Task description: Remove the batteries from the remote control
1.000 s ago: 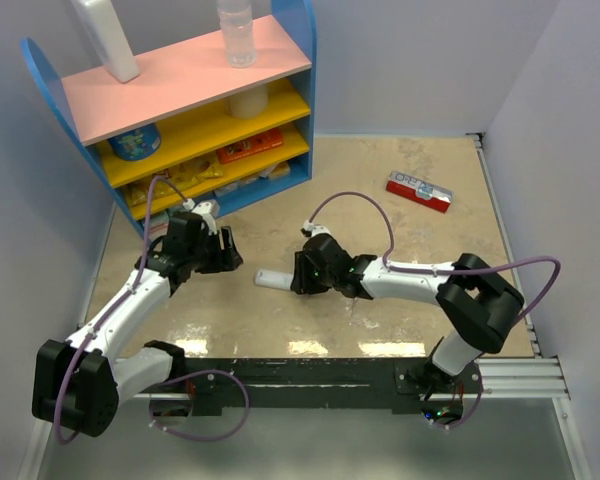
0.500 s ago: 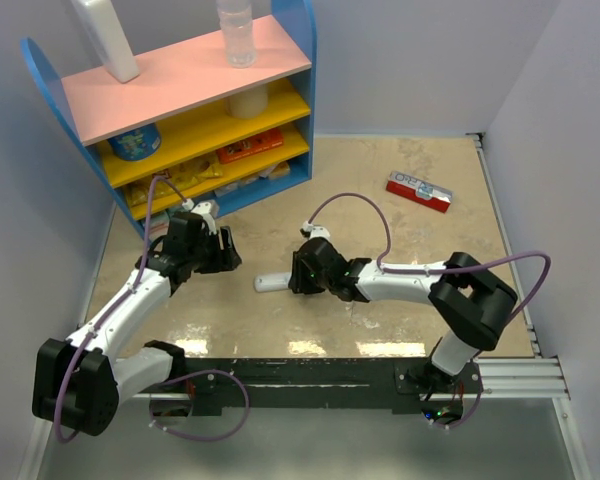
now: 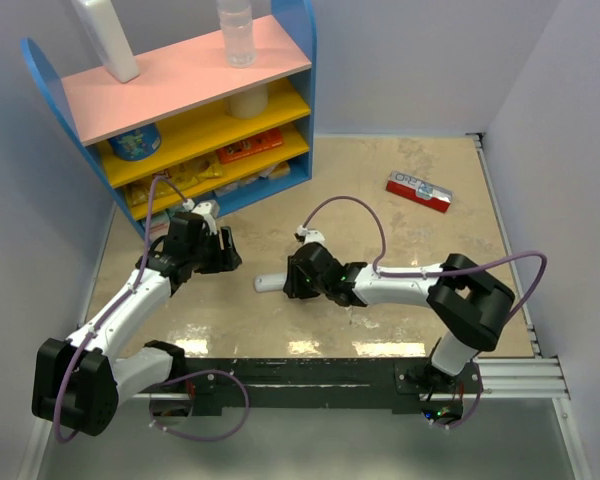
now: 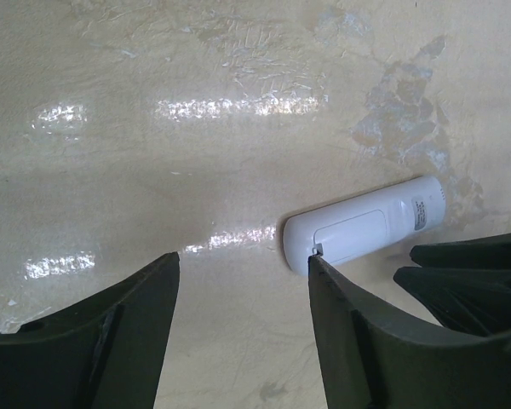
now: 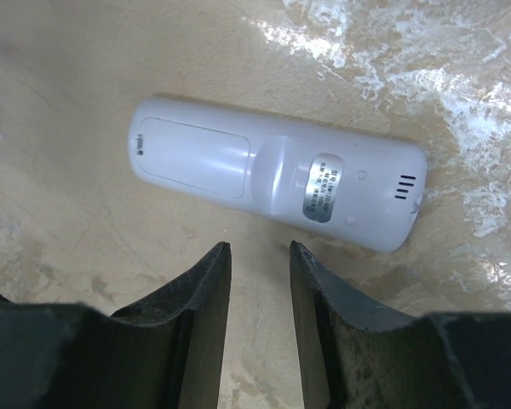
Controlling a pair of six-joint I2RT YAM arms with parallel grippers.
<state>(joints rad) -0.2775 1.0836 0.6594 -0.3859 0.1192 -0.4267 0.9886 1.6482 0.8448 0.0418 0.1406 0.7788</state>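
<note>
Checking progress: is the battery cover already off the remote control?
No, the remote control lies back-up with its cover in place over the battery bay.

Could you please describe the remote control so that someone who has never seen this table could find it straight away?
On the beige table, in front of the blue shelf unit, look just left of the right gripper. The remote control lies flat there, back side up. It is the only slim white bar, unlike the red-and-white flat box farther back on the right.

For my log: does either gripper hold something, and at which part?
Nothing is held: the left gripper and right gripper are open, empty; the remote lies free on the table.
</note>
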